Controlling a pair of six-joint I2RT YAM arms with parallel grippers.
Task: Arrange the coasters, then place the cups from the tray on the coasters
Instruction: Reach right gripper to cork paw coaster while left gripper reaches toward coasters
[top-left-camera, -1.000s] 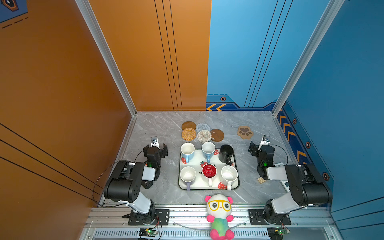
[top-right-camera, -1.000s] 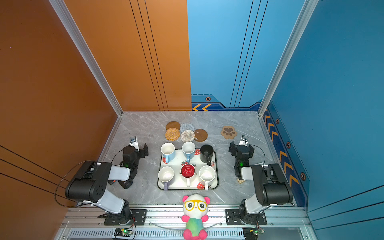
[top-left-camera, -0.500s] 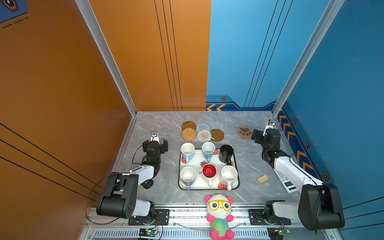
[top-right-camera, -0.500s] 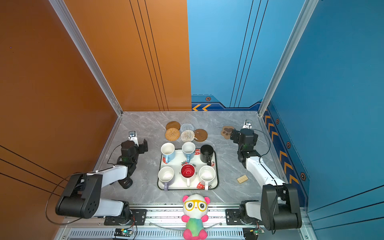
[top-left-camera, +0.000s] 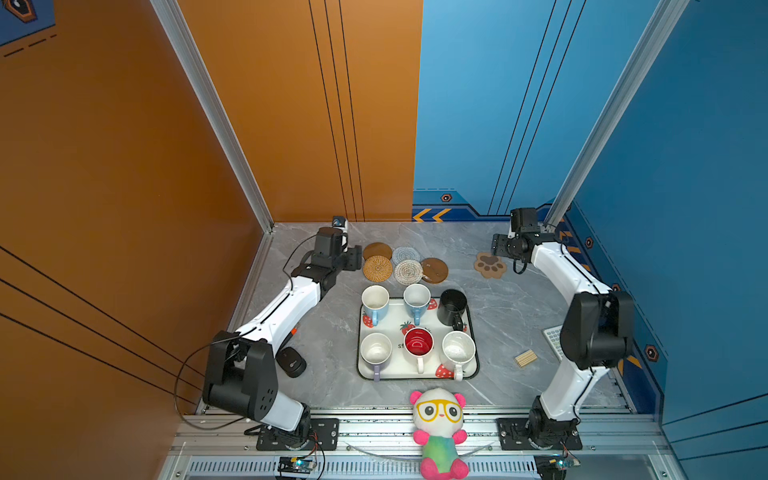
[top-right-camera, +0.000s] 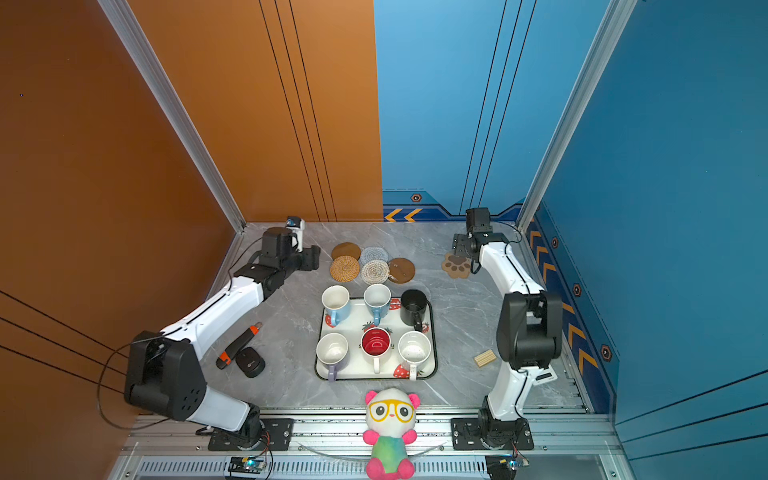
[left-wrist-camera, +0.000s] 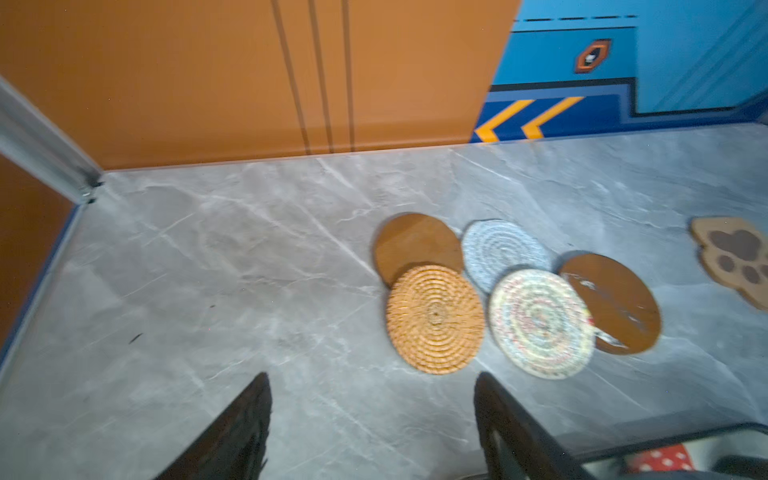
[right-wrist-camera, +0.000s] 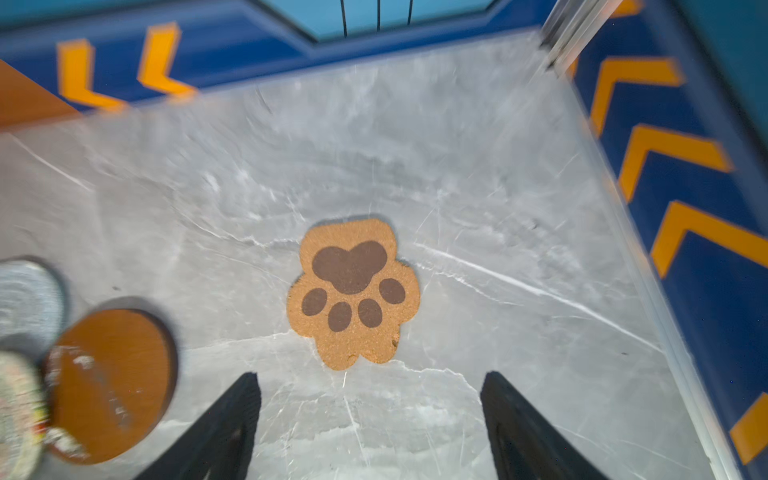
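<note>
While both arms reach toward the far side of the grey marble desk, the task looks barely begun. Five round coasters lie bunched just beyond the tray: a brown wooden disc, a grey-blue crochet round, a woven rattan round, a beige crochet round and a second brown disc. In the left wrist view the rattan round overlaps the first disc, and the beige round overlaps both the grey-blue round and the second disc. The paw-print coaster lies alone, well apart to the right.

All six cups stand on the tray: a light blue mug, another light blue mug, a black mug, a lavender mug, a white mug with red inside and a speckled white mug.

The left pincer is spread wide and empty, near the rattan round. The right pincer is also wide and empty, just short of the paw-print coaster. That view is blurred, but the pincer is well above the desk.

Spreading the coasters apart and moving every cup onto one remain to be done.
</note>
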